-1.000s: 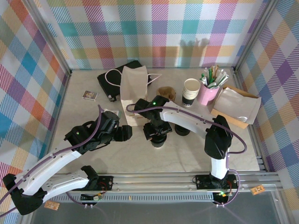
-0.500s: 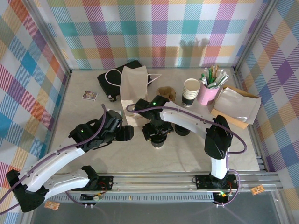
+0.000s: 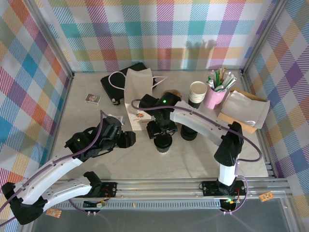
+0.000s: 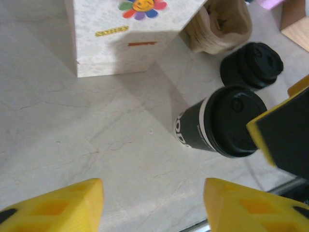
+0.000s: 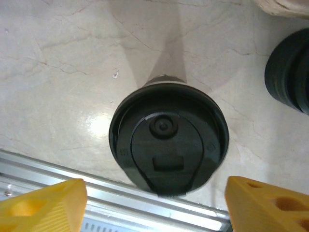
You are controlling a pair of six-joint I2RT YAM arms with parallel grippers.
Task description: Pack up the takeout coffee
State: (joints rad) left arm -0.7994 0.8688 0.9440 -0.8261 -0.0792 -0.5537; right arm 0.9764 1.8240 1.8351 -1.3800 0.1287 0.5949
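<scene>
- Pale marbled table top [image 3: 145, 164], walled by bright checked cloth, with an aluminium rail [image 5: 72, 176] along its near edge
- Tall white paper bag [image 3: 137, 92] standing mid-table; the left wrist view brings its flower sticker [image 4: 141, 6] close
- Left gripper [image 3: 126, 139], black-bodied, high over bare table to the left of the cup; its own camera shows yellow fingertips [image 4: 53, 208] well apart with nothing between them
- Right gripper [image 3: 163, 137] hanging directly above the cup; its own camera shows two yellow fingertips [image 5: 270, 205] spread wider than the lid and clear of it
- Takeout coffee cup [image 4: 190, 130], small and of paper, upright on the table just in front of the bag and near the rail. The left wrist view gives its black wall with white lettering and a pale band at the top. The right wrist view gives the round black plastic lid [image 5: 166, 140] from above, with its sip recess
- Low stack of black lids [image 3: 189, 133] just right of the cup, not touching it
- Pink cup of sticks and straws [image 3: 216, 96] beside stacked white paper cups [image 3: 197, 94], back right
</scene>
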